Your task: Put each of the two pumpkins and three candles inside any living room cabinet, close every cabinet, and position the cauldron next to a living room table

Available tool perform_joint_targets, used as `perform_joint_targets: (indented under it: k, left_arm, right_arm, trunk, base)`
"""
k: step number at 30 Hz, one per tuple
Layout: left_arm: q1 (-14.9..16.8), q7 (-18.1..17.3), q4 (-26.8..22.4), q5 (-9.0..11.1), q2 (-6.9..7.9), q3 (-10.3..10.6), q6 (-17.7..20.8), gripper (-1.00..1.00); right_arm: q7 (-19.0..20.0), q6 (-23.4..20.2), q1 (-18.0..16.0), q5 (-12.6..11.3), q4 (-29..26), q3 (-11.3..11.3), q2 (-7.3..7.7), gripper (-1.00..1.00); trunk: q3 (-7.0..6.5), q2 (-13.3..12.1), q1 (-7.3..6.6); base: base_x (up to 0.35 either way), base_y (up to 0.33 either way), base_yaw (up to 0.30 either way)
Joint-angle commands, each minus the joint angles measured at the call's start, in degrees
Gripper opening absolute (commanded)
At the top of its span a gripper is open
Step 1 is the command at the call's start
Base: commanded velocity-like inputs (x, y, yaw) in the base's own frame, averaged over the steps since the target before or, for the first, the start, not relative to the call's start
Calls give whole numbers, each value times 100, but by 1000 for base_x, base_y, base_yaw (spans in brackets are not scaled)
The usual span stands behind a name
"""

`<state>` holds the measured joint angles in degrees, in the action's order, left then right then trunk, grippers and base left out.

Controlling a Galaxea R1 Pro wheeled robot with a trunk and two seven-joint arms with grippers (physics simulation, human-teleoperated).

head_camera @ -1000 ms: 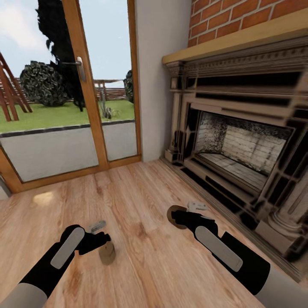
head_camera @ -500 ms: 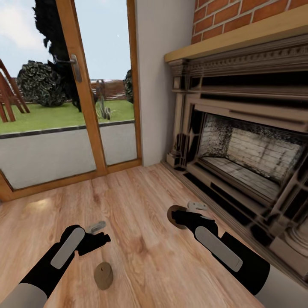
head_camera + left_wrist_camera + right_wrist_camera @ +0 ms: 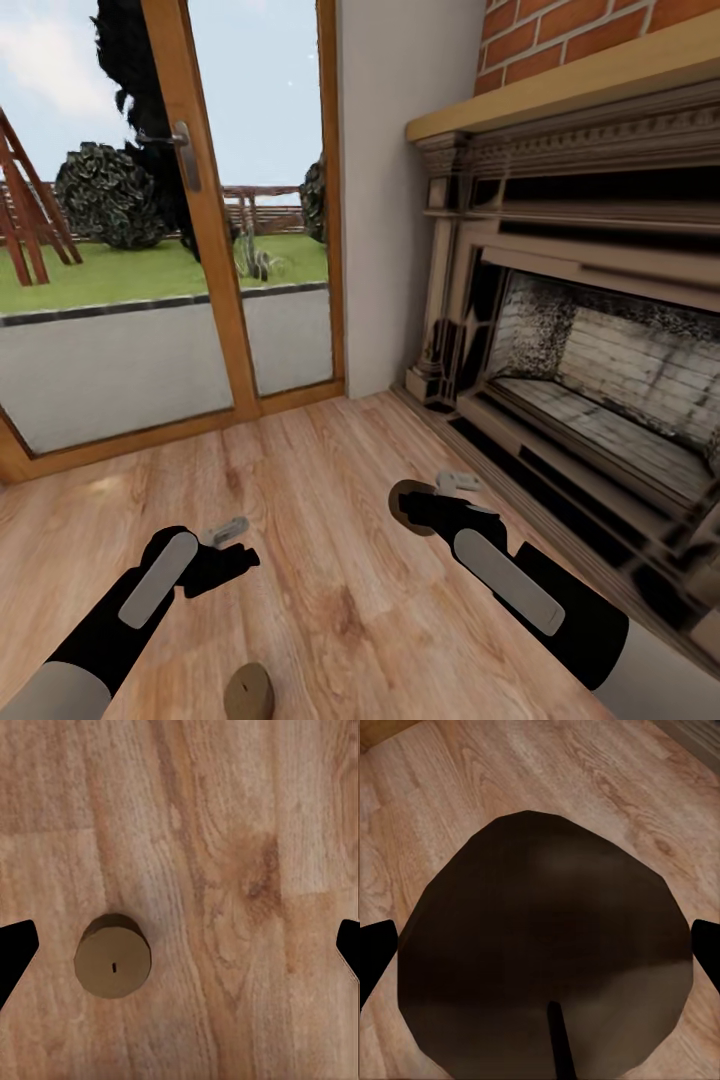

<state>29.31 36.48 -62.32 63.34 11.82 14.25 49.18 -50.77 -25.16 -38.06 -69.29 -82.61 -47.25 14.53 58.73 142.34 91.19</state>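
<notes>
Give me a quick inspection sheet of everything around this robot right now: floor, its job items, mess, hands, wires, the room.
Surface: bare wooden floor; no table or cabinet seen.
Job's things: floor candle standing upright on the boards, below the left tool and untouched; held candle in the right tool, wick end towards the wrist camera.
Clutter: nothing seen.
Grippers: left tool open and empty, above the floor; right tool shut on the held candle.
Cables: nothing seen.
Surroundings: ornate stone fireplace to the right, glass garden door ahead, brick wall above the mantel.
</notes>
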Motion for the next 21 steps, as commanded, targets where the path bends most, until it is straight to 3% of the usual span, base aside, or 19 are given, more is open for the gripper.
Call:
perform_joint_targets:
  k: [1,8,21]
  left_arm:
    - [4,65,-7,65,5,16,-3,100]
    - [4,95,-1,70,4,13,6,100]
    - [4,122,-47,80,7,-19,39,100]
  right_arm:
    - [-39,-15,-9,-16,-9,-11,5,-100]
    - [-39,-15,-9,-14,-10,-12,6,-100]
    - [-38,-15,-9,-19,8,-11,-2,-100]
  trunk:
    - [6,3,1]
    - [6,3,1]
    - [24,43,23]
  base:
    - [216,65,4]
    - [184,103,1]
    - [13,6,0]
